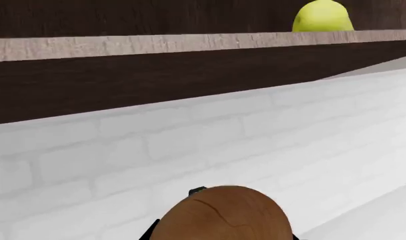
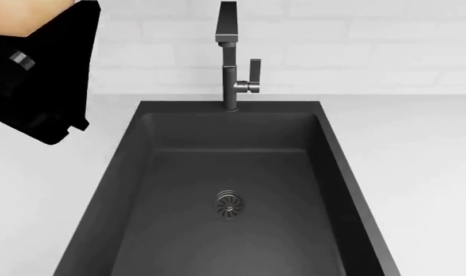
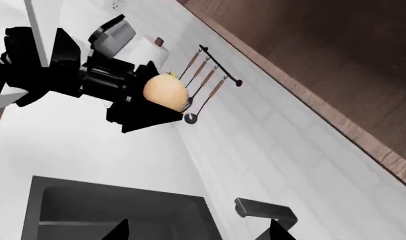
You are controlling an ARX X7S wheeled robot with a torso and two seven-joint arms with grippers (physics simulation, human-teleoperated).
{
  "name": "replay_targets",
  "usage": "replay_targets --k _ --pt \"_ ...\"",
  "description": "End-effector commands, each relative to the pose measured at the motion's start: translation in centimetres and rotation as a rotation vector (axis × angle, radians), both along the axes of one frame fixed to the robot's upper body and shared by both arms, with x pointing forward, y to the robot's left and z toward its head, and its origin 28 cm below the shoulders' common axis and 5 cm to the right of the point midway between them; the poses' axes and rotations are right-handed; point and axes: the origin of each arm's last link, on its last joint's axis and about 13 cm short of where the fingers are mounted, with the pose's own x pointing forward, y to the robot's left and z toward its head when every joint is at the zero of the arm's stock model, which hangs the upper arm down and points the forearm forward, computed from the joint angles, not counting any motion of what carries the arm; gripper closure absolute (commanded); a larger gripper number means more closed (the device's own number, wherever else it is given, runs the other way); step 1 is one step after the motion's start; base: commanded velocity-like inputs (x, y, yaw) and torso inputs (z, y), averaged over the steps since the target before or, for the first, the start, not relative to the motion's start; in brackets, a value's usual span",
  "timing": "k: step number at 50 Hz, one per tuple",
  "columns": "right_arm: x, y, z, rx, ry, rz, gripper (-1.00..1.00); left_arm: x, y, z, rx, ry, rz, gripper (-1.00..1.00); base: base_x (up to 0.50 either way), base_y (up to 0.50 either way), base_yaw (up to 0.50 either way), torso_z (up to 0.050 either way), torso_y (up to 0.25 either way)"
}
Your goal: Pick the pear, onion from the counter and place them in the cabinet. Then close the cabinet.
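Onion (image 1: 223,214) in left hand (image 3: 149,107), pear (image 1: 322,17) on cabinet shelf (image 1: 189,44).

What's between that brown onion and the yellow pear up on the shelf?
In the left wrist view, only white brick wall and the cabinet's dark underside and pale edge separate onion from pear.

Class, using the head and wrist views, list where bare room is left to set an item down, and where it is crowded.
Bare counter lies on the sink's right, and a narrower strip on its left. On the cabinet shelf, the stretch beside the pear is free. It is crowded behind the sink at the faucet, and up left where the left gripper holds the onion.
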Motion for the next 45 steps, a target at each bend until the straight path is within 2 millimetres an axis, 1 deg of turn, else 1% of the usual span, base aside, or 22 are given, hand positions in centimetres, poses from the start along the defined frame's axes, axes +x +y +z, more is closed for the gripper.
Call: replay_targets --k 1,6,12,17,23,27,34,39,45 --pt "-0.3 -0.1 -1.1 0.02 0.004 -0.011 -1.0 -2.8 0.2 2.6 -0.128 -0.144 0.002 1.0 0.0 0.0 0.0 0.0 0.0" --pt "-0.2 -0.1 -1.1 0.023 0.003 -0.007 -1.0 -4.1 0.0 3.6 -0.166 -0.209 -0.072 1.0 0.0 0.0 0.0 0.0 0.0" --pt "-0.1 -0.1 -1.2 0.024 0.004 -0.006 -1.0 -4.9 -0.5 4.6 -0.16 -0.224 -0.139 1.0 0.0 0.0 0.0 0.0 0.0" --pt "-0.1 -0.1 -1.3 0.022 0.002 -0.002 -1.0 -5.4 -1.2 6.3 -0.146 -0.255 -0.157 1.0 0.0 0.0 0.0 0.0 0.0" --pt "0.0 0.0 -1.4 0.012 -0.001 0.007 -1.0 -5.6 -2.6 9.4 -0.105 -0.306 -0.169 1.0 0.0 0.0 0.0 0.0 0.0" --pt "0.0 0.0 -1.5 0.01 -0.002 0.009 -1.0 -4.9 -3.1 11.5 -0.096 -0.339 -0.143 1.0 0.0 0.0 0.0 0.0 0.0" --pt "-0.1 -0.2 -1.7 0.009 -0.004 0.006 -1.0 -3.5 -3.0 14.9 -0.119 -0.368 -0.077 1.0 0.0 0.0 0.0 0.0 0.0" --pt "-0.1 -0.1 -1.7 0.003 -0.008 0.009 -1.0 -2.1 -2.7 16.8 -0.125 -0.361 -0.01 1.0 0.0 0.0 0.0 0.0 0.0" --pt "-0.2 0.0 -1.4 -0.004 -0.024 0.009 -1.0 0.1 -2.4 18.1 -0.134 -0.354 0.032 1.0 0.0 0.0 0.0 0.0 0.0"
